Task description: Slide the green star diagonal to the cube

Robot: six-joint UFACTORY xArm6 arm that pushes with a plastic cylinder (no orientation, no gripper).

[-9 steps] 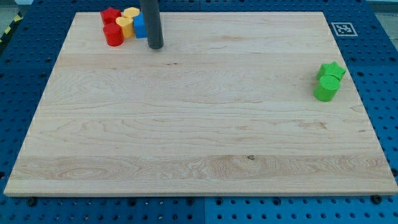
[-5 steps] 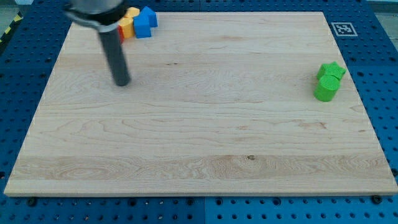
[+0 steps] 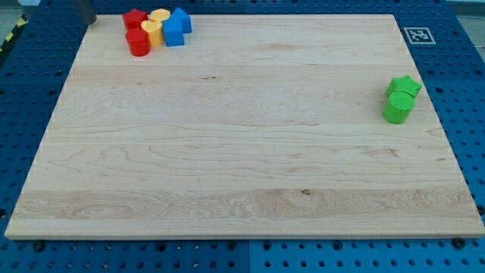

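The green star lies near the board's right edge, touching a green cylinder just below it. The blue cube sits in a cluster at the board's top left, far from the star. Another blue block touches its upper right. Only a short dark end of the rod shows at the view's top left, with my tip just off the board's corner, left of the cluster and touching no block.
The cluster also holds a red star-like block, a red cylinder and two yellow blocks. A black-and-white marker tag sits off the board's top right corner.
The rod moved from beside the blue cube down and left over the board, then up and left to the view's top corner. The blocks stand where they were.
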